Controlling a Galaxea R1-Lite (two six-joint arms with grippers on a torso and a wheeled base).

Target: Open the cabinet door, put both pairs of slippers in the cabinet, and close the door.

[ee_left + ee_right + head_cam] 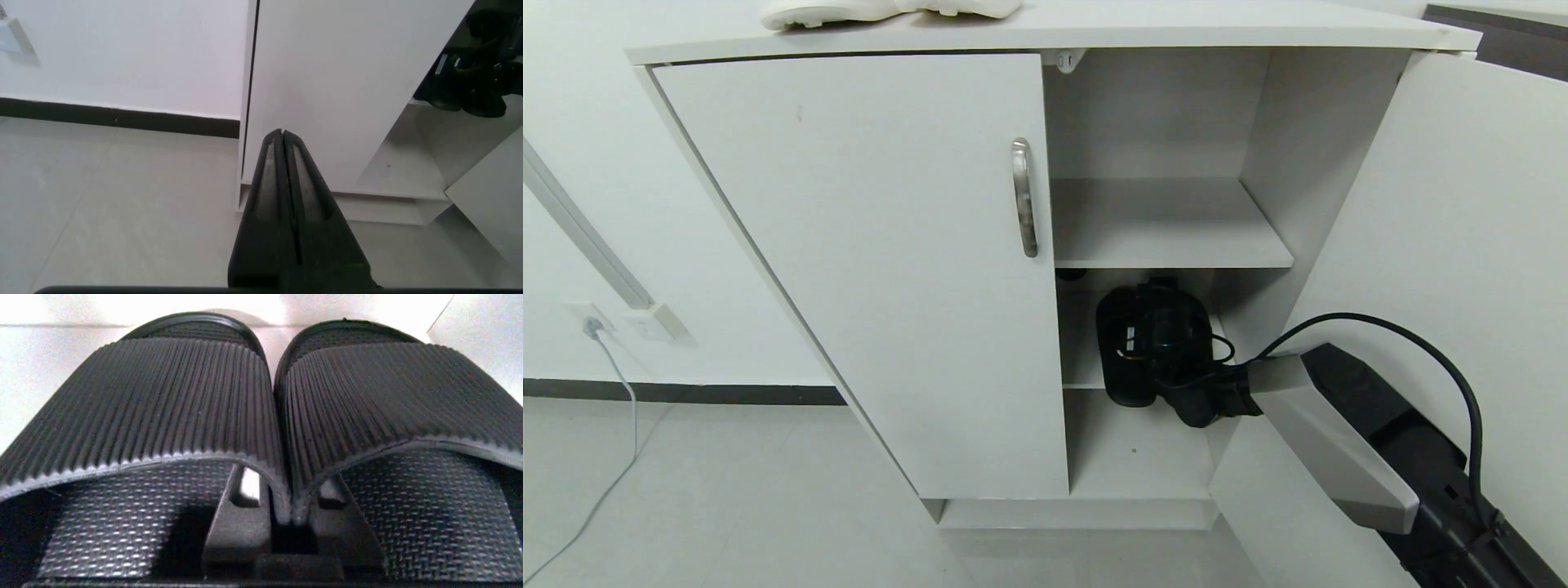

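Observation:
The white cabinet (1176, 33) stands with its right door (1462, 245) swung open and its left door (866, 261) closed. A pair of black ribbed slippers (1147, 343) is inside the middle compartment, under the upper shelf (1160, 220). My right gripper (1176, 384) holds them there, reaching in from the right. In the right wrist view the gripper (282, 510) is shut on the two inner strap edges of the black slippers (188, 400). A pair of white slippers (882, 10) lies on the cabinet top. My left gripper (282, 135) is shut, out of the head view.
The closed left door carries a metal handle (1023, 196). A wall socket (592, 324) with a grey cable (621, 457) sits at the left above open tiled floor. The bottom compartment (1135, 449) holds nothing.

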